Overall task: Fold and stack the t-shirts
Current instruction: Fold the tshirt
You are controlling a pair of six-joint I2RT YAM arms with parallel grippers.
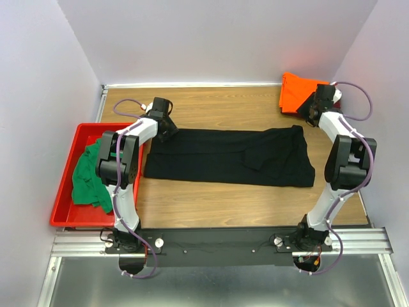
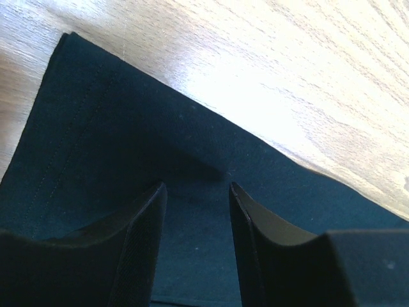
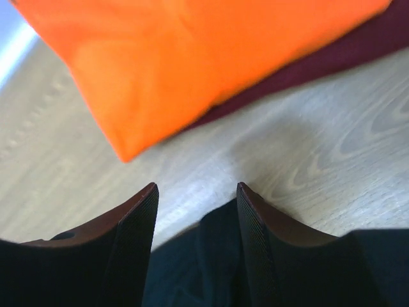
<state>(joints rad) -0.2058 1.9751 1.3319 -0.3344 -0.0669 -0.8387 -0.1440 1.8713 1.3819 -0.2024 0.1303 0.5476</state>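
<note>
The black t-shirt [image 1: 230, 155] lies folded lengthwise in a long strip across the table's middle. My left gripper [image 1: 167, 130] is open just above the strip's far left corner; the cloth [image 2: 115, 147] fills the left wrist view between my fingers. My right gripper [image 1: 309, 117] is open above the strip's far right corner, with black cloth [image 3: 192, 262] between the fingers. The orange t-shirt [image 1: 299, 91] lies folded at the far right corner on the folded maroon t-shirt [image 3: 358, 48]. The green t-shirt [image 1: 89, 174] lies crumpled in the red tray.
The red plastic tray [image 1: 71, 153] stands at the table's left edge. Walls close in the far and side edges. The arm bases sit on a metal rail [image 1: 217, 242] along the near edge.
</note>
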